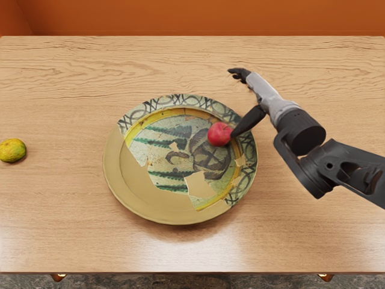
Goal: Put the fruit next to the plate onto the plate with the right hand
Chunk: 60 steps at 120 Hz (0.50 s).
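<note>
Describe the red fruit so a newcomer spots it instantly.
Start at the wooden table, then the patterned plate in its middle. On the plate's right side, just inside the rim, sits a small red fruit by the right hand. The only other fruit is yellow-green, far left, off the plate.

Wooden table (180,60) (pale grain), orange wall (210,15).

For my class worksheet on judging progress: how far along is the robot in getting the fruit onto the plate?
Done, it seems: the red fruit lies on the plate, near its right rim. In hand: the right hand touches the fruit; whether it grips is unclear. Left: letting go and pulling the hand clear. A yellow-green fruit lies on the table far left, away from the plate.
</note>
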Each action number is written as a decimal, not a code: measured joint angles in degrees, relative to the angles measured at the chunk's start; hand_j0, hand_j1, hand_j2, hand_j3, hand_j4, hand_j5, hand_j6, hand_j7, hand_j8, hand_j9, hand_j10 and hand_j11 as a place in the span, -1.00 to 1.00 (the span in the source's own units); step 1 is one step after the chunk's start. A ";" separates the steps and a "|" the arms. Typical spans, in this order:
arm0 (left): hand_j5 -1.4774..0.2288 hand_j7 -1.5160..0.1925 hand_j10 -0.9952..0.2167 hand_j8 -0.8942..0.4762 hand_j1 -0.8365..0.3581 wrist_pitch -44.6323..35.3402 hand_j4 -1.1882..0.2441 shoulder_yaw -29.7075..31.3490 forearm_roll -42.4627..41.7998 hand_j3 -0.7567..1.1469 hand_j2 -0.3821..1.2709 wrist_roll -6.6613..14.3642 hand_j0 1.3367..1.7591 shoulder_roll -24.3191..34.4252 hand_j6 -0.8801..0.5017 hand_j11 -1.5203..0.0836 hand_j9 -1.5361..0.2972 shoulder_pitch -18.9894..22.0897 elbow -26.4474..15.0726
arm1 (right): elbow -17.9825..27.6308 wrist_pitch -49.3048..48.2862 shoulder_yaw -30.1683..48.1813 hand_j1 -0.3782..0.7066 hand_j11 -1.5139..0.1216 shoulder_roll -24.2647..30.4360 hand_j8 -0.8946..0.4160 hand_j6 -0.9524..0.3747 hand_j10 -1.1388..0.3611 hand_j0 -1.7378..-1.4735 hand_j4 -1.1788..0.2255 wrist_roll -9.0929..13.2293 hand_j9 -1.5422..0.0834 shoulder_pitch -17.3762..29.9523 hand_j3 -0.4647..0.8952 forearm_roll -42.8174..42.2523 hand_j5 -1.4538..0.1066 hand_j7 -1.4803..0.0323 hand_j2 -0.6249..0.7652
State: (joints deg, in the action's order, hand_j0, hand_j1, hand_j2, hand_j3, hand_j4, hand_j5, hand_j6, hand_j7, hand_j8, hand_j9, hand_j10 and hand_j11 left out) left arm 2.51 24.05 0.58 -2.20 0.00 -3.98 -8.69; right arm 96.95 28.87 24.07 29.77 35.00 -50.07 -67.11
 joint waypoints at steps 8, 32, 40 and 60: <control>0.36 0.41 0.24 -0.05 0.50 0.15 0.32 0.05 0.00 -0.21 -0.48 0.00 0.52 0.00 -0.08 0.50 0.33 0.17 -0.02 | 0.00 -0.25 0.01 -0.73 0.67 0.33 0.23 0.26 0.39 -0.40 0.52 0.00 0.71 0.10 -0.32 0.26 0.67 0.76 -0.04; 0.36 0.41 0.24 -0.05 0.50 0.28 0.32 0.10 -0.04 -0.21 -0.48 0.00 0.52 0.00 -0.08 0.50 0.33 0.20 0.02 | -0.40 -13.51 5.53 -0.81 0.74 2.22 0.28 0.33 0.44 -0.40 0.58 0.00 0.79 0.18 -0.32 16.87 0.75 0.84 -0.09; 0.36 0.41 0.24 -0.05 0.50 0.21 0.32 0.15 -0.05 -0.21 -0.48 0.00 0.52 0.00 -0.08 0.50 0.33 0.81 0.10 | -1.96 -25.11 9.80 -0.83 0.76 4.26 0.28 0.34 0.45 -0.40 0.59 0.00 0.80 0.41 -0.32 27.17 0.76 0.86 -0.09; 0.36 0.41 0.24 -0.05 0.50 -0.13 0.32 0.15 -0.10 -0.21 -0.48 0.00 0.52 0.00 -0.08 0.50 0.33 0.90 0.40 | -12.18 -52.88 16.36 -0.85 0.78 10.58 0.30 0.36 0.46 -0.40 0.61 0.00 0.82 0.73 -0.32 49.52 0.78 0.88 -0.10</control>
State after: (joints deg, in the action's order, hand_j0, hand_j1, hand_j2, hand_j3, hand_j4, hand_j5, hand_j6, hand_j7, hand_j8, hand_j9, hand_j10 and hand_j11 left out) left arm 2.38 24.20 0.48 -2.20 0.00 -3.08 -8.28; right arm 84.77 -24.00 40.43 40.35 35.00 -49.34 -17.59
